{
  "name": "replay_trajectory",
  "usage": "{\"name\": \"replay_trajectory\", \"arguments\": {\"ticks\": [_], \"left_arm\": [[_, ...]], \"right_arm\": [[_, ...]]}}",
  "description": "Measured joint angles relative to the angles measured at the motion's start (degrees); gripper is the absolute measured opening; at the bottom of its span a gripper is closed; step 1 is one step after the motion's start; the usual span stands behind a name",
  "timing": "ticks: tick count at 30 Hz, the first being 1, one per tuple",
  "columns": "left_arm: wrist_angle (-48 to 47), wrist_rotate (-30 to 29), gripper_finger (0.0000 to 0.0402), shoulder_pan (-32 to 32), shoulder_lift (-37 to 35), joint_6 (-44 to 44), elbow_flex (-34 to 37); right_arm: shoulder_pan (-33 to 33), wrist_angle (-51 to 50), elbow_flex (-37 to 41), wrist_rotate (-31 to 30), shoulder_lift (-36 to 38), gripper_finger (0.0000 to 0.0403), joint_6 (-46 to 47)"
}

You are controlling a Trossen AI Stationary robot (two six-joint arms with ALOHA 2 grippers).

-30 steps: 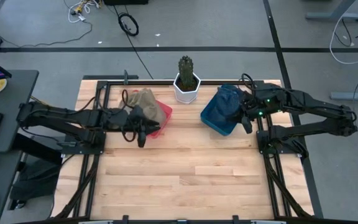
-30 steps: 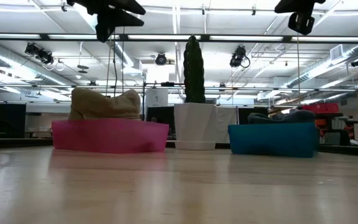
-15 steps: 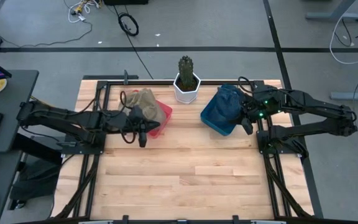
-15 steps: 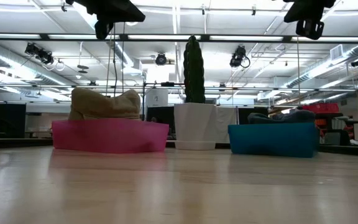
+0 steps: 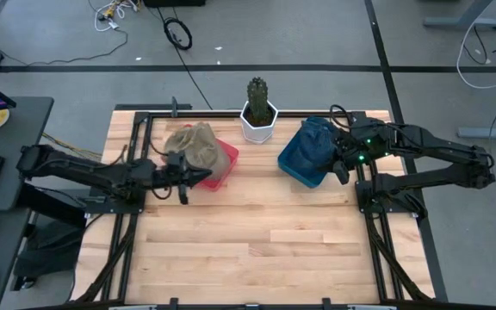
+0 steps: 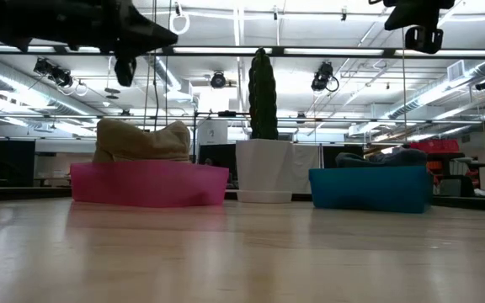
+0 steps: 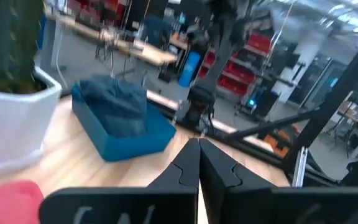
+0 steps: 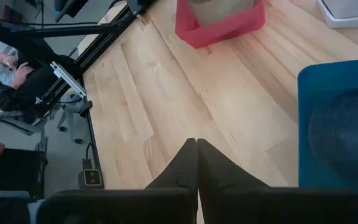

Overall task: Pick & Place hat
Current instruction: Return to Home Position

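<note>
A tan hat (image 5: 196,142) lies bunched in a pink bin (image 5: 224,165) on the far left part of the table, its crown rising above the rim (image 6: 141,141). A dark blue hat (image 5: 313,139) fills a blue bin (image 5: 293,168) on the far right. My left gripper (image 5: 203,175) is shut, lies about level, points toward the table's right and hangs in the air with its tip over the pink bin's near part. My right gripper (image 5: 342,170) is shut and held high beside the blue bin's right side. In the wrist views both pairs of fingers are closed on nothing (image 7: 197,163) (image 8: 196,163).
A white pot with a cactus (image 5: 257,116) stands at the far edge between the two bins. The wooden tabletop (image 5: 257,250) stretches bare toward the near edge. Black frame rails (image 5: 127,232) run along both sides. A person's hands show beyond the table (image 8: 11,68).
My left arm has drawn back toward the table's left edge, and its gripper has tipped up a little to lie about level and has closed. Both hats and both bins have kept their places.
</note>
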State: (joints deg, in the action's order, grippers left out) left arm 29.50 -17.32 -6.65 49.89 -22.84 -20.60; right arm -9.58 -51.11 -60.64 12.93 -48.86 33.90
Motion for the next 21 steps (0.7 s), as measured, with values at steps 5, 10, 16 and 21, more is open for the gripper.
{"name": "replay_trajectory", "arguments": {"ticks": [5, 10, 16, 21], "left_arm": [[-0.21, -0.01, 0.0004, 1.43, -10.04, 2.67, 3.88], [-2.34, -0.02, 0.0004, 1.72, -20.39, 5.2, 7.33], [-3.76, -0.03, 0.0004, 1.72, -31.62, 7.34, 11.27], [-7.62, -0.13, 0.0005, 1.72, -39.47, 8.58, 12.53]], "right_arm": [[0.0, 0.0, 0.0, -0.02, 0.0, 0.0, 1.31], [0.0, 0.0, 0.0, -0.59, 0.0, 0.0, 1.89], [0.0, 0.0, 0.0, -1.59, 0.0, 0.0, 2.19], [0.0, -0.01, 0.0, -1.59, 0.0, 0.0, 3.18]]}}
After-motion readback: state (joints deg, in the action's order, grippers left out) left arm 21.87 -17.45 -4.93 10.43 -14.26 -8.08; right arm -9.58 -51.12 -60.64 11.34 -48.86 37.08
